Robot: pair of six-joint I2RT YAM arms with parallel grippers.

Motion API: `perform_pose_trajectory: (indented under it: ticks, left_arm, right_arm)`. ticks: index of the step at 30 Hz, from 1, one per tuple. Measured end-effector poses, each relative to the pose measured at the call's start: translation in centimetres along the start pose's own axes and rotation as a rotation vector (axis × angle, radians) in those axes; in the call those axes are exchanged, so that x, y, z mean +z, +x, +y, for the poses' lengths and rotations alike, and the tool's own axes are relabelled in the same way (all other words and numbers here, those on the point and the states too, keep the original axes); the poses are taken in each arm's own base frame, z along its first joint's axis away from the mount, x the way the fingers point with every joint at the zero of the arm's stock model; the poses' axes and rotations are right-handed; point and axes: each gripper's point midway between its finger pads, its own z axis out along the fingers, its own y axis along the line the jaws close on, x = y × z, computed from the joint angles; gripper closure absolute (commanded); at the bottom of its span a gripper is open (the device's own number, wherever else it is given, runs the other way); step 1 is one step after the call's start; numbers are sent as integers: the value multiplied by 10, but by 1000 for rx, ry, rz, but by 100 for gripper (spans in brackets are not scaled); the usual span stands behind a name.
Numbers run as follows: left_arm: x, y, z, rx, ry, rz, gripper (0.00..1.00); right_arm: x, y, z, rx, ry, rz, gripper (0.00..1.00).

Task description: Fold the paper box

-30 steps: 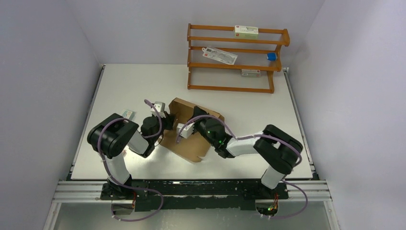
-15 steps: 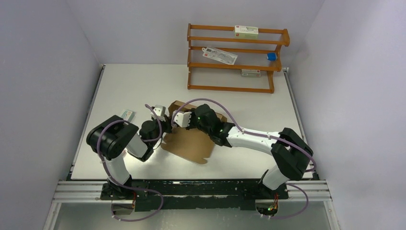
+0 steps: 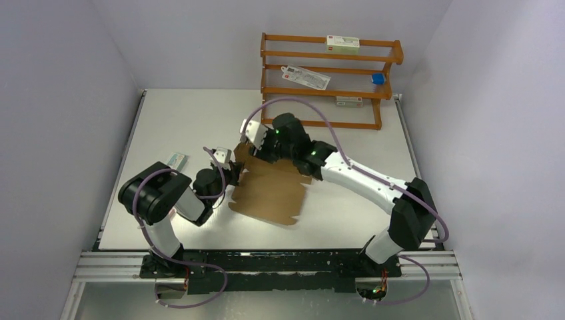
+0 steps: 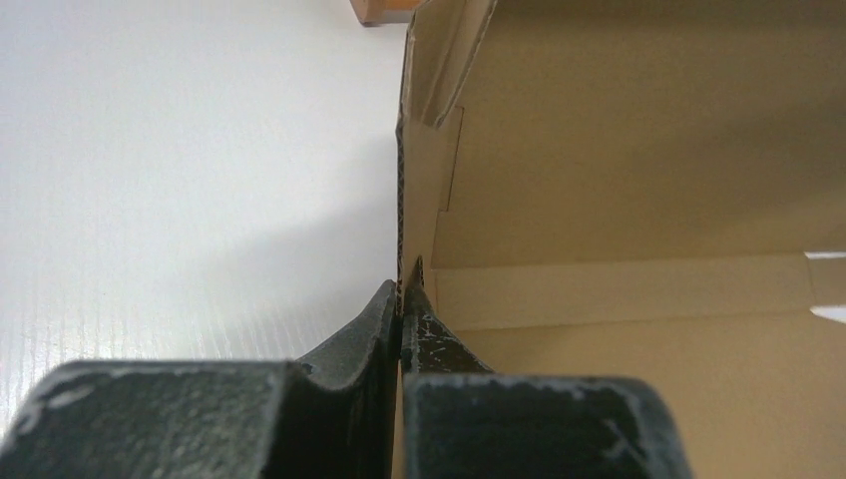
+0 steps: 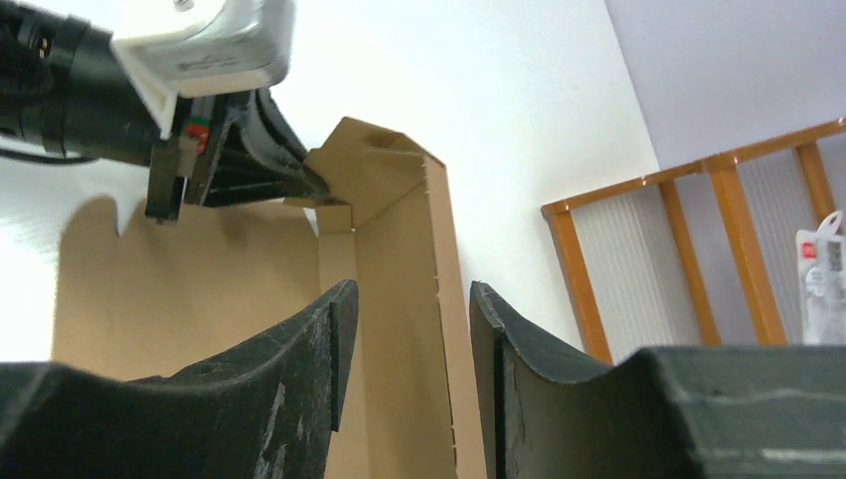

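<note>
Top external view had the paper box (image 3: pixel 270 193) lying mid-table, a brown cardboard sheet with its big base panel flat on the white table (image 3: pixel 180 120) and both arms working its far left corner.

And there was the left gripper (image 4: pixel 402 291), clamped tight on the thin edge of a raised side wall, holding it upright! Its wrist view showed the pinch plainly, with corrugated edge rising straight out of the closed fingertips. The right gripper (image 5: pixel 407 299) had its jaws parted, above the adjoining upright wall and clear of it; daylight showed beside the cardboard on one side.

By my reading this fold was barely underway. One corner stood, with two walls up and a corner tab bent in between them. The near edge lay flat on the table, so the remaining walls, the tucking of tabs and the closing of the lid all looked left to do.

Any writing? None on the box, just plain brown. Behind it the wooden rack (image 3: pixel 296 40) carried small white cartons (image 3: pixel 342 44) and a flat packet (image 3: pixel 306 77) with red marks, but the print was too small to read. Same for the little carton (image 3: pixel 177 159) by the left arm.
</note>
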Motion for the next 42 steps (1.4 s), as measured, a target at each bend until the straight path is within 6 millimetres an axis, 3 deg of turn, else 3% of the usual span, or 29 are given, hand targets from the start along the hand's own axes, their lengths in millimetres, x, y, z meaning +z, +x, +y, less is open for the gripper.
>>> perform_pose_trajectory:
  ticks: [6,10,15,20,24,37,42]
  left_arm:
    - [-1,1,-2,18,7,2,95]
    - [-1,2,-4,27,13,4,95]
    - [-1,2,-7,39,22,6,95]
    - [-1,3,-10,46,31,8,95]
    - [-1,3,-11,47,35,9,95]
    - [2,5,-14,63,51,23,95]
    - [2,4,-16,70,62,17,95]
  right_arm:
    - [-8,-1,-45,242,8,-40,50]
    - [2,10,-66,381,4,-30,51]
    - [32,46,-54,508,-60,48,54]
    - [45,79,-50,610,-80,109,54]
    - [43,82,-54,631,-87,102,54]
    - [40,94,-32,620,-190,99,52]
    - [29,91,-37,643,-174,94,50]
